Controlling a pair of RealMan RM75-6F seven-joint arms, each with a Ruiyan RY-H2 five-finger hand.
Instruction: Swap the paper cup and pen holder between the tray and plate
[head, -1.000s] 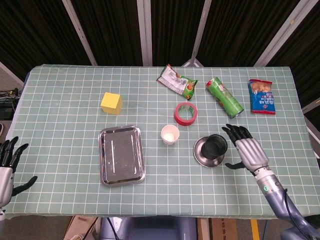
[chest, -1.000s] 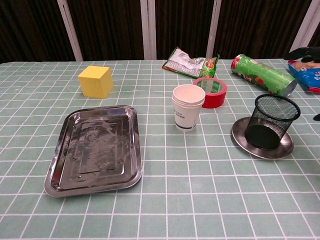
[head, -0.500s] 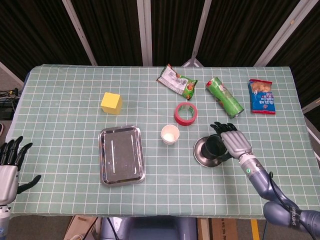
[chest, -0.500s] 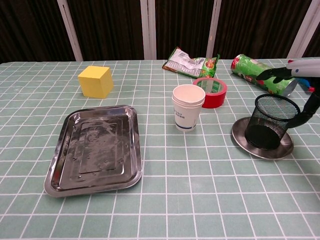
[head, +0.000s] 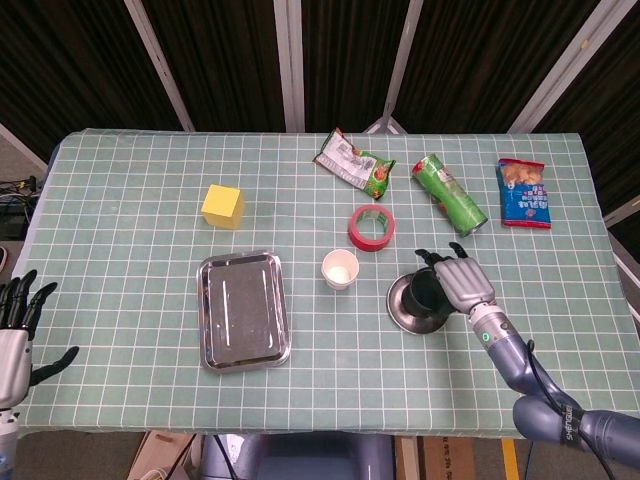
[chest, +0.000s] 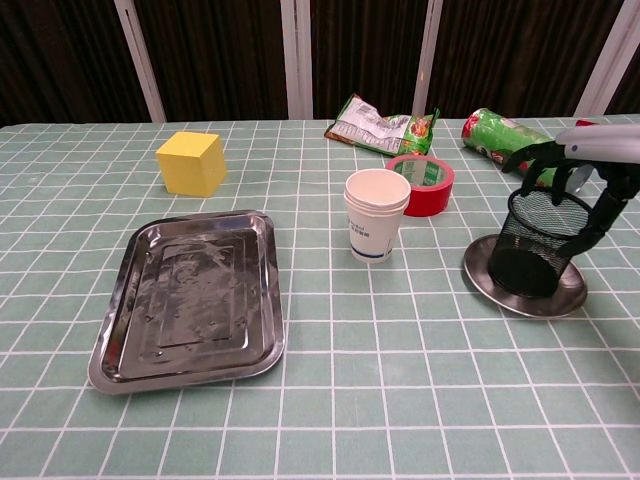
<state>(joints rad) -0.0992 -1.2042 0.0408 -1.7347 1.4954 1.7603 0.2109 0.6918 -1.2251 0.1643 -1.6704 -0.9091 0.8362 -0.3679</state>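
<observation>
Pen holder (chest: 541, 243), framed at 3 o'clock by the right robot hand (head: 461, 280), fingers spread and draped over its rim without a visible clamp, could be tipped off the plate (chest: 484, 279) if nudged.

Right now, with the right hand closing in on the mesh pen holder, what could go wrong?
1. The right hand sits over the pen holder's far rim with fingers draped around it; whether the grip is firm cannot be told, so the light mesh could tip or slip on lift.
2. The pen holder stands on the plate; a dragging lift could shove the plate.
3. The paper cup stands on the table between plate and tray, so a low carry leftward might knock it over.
</observation>
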